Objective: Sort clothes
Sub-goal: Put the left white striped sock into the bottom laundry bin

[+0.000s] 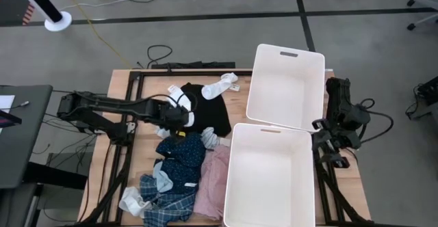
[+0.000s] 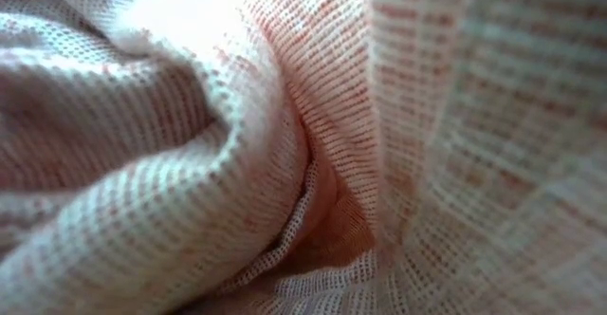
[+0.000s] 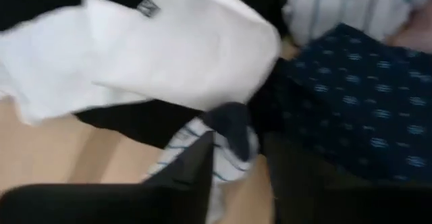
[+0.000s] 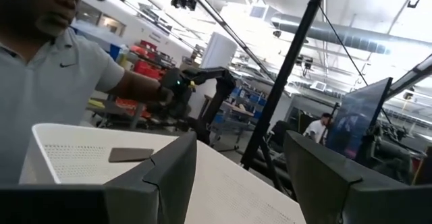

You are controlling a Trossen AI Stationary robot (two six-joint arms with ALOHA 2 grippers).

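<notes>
Sorting has barely begun, judging by the high view: both white bins, the far bin (image 1: 284, 87) and the near bin (image 1: 269, 176), hold nothing, and every garment lies on the wooden surface (image 1: 102, 165) to their left. The black shirt (image 1: 209, 111) is spread at the far end with a white sock (image 1: 220, 86) on its edge. Below it come the navy dotted piece (image 1: 181, 155), the pink piece (image 1: 213, 182) against the near bin's wall, and the blue plaid shirt (image 1: 168, 203) nearest the front.

The left gripper (image 1: 179, 115) is stretched over the pile at the black shirt's left edge. Its wrist view shows a blue-striped sock (image 3: 202, 160) right at its fingers (image 3: 196, 166), beneath a white garment (image 3: 175, 55), but the picture is smeared; I cannot tell whether the fingers are open or gripping it.

The right gripper (image 4: 236, 177) waits beside the bins, fingers spread apart and empty. All the clothes remain to be moved.
</notes>
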